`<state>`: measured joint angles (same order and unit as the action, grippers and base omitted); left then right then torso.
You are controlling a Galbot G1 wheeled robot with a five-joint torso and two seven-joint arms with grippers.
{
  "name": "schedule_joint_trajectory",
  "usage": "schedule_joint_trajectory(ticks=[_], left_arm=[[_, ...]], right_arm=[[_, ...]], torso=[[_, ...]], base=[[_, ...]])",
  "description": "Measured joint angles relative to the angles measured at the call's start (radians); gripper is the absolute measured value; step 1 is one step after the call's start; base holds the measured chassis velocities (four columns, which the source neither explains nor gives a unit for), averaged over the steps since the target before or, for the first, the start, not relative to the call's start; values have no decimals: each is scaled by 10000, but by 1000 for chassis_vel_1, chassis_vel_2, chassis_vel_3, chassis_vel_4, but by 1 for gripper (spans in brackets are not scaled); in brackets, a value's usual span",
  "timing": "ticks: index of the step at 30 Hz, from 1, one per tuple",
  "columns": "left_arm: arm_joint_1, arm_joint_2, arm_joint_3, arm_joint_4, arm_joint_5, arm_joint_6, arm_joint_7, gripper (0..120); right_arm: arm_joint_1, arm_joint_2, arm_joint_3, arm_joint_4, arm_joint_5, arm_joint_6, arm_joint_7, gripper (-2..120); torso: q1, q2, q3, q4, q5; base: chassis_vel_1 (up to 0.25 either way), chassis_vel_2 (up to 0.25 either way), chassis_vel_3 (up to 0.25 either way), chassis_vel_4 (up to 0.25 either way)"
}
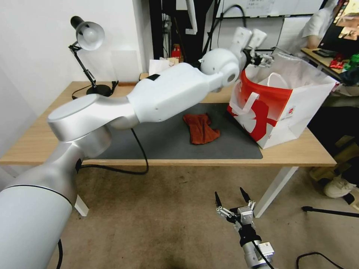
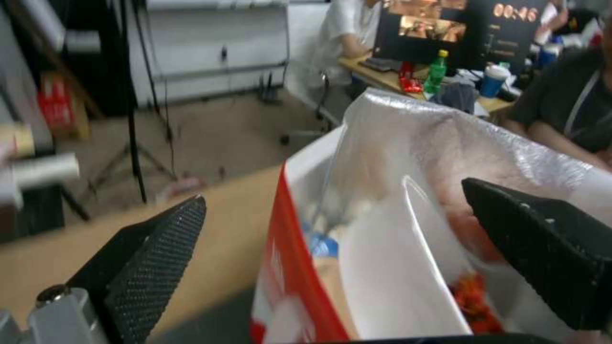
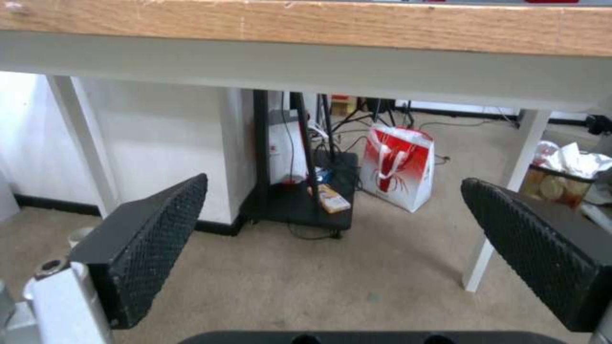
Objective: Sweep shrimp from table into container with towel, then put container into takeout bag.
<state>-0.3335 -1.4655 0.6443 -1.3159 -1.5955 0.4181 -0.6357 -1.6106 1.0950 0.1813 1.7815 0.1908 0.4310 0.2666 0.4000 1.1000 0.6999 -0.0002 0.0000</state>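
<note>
**Red-and-white bag looks loaded, left arm in motion right over it**

Rust-brown towel [image 1: 200, 128] is lying crumpled on the grey mat [image 1: 168, 144] in the middle of the table [image 1: 37, 144], nothing touching it. Just right of it stands the takeout bag [image 1: 276, 112], mouth open. From the left wrist camera I can look down into it: the white container [image 2: 389, 267] sits inside against the silvery lining, and there's shrimp [image 2: 475, 306] showing bright orange low down beside its rim. So my read is that the drop is basically done.

My left gripper [image 2: 332, 248] is moving over the far side of the bag's mouth, jaws spread wide, holding nothing. The right gripper [image 1: 233, 203] is down below the near table edge, jaws also wide apart and empty, staring at carpet and table legs.

What worries me from here:
- The white strap handle [image 1: 248, 102] and the floppy lining are close to those open fingers. Pull the left arm back at a bad angle and a fingertip could hook one and drag or tip the whole bag.
- I can't tell if the container is sitting level in there. If it's leaning, any nudge to the bag could spill the shrimp.
</note>
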Motion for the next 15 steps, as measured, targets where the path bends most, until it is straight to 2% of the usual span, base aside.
schedule_joint_trajectory(ticks=[1,2,3,4,5,6,7,8,10,11,12,13,14,15], left_arm=[[310,386,-337,-654,-398,-19,-573,100],[519,666,-445,-999,-360,-150,-681,100],[519,666,-445,-999,-360,-150,-681,100],[927,1210,-630,-1505,-33,-363,-663,100],[1175,1523,-720,-1742,206,-425,-563,100],[1175,1523,-720,-1742,206,-425,-563,100],[1699,2248,-897,-2239,759,-554,-160,100],[1699,2248,-897,-2239,759,-554,-160,100],[2676,3624,-1192,-3311,1773,-865,786,100],[3043,4033,-1325,-3714,2100,-944,1112,100],[3043,4033,-1325,-3714,2100,-944,1112,100],[3827,4964,-1686,-4571,2775,-1273,1893,100],[3827,4964,-1686,-4571,2775,-1273,1893,100],[4759,5893,-2152,-5271,3412,-1488,2539,100]], right_arm=[[3,17,-8,2,-2,0,-1,100],[6,27,-13,2,-2,0,-1,100],[6,27,-13,2,-2,0,-1,100],[24,28,-15,2,-2,0,0,100],[39,23,-14,3,-2,0,1,100],[39,23,-14,3,-2,0,1,100],[58,4,-15,3,3,0,6,100],[58,4,-15,3,3,0,6,100],[50,-27,-15,83,9,0,18,100],[38,-31,-15,109,10,0,20,100],[38,-31,-15,109,10,0,20,100],[-11,-42,-15,209,10,0,23,100],[-11,-42,-15,209,10,0,23,100],[-76,-62,-15,298,13,0,26,100]], torso=[[-1,0,0,-1,-2],[0,0,1,-1,-1],[0,0,1,-1,-1],[0,0,0,0,-2],[0,1,0,0,-3],[0,1,0,0,-3],[1,-1,2,2,-3],[1,-1,2,2,-3],[1,-1,2,7,-9],[1,0,1,6,-7],[1,0,1,6,-7],[1,0,1,-5,-7],[1,0,1,-5,-7],[-2,1,-1,1,1]], base=[[0,0,0,0],[0,0,0,0],[0,0,0,0],[0,0,0,0],[0,0,0,0],[0,0,0,0],[0,0,0,0],[0,0,0,0],[0,0,0,0],[0,0,0,0],[0,0,0,0],[0,0,0,0],[0,0,0,0],[0,0,0,0]])
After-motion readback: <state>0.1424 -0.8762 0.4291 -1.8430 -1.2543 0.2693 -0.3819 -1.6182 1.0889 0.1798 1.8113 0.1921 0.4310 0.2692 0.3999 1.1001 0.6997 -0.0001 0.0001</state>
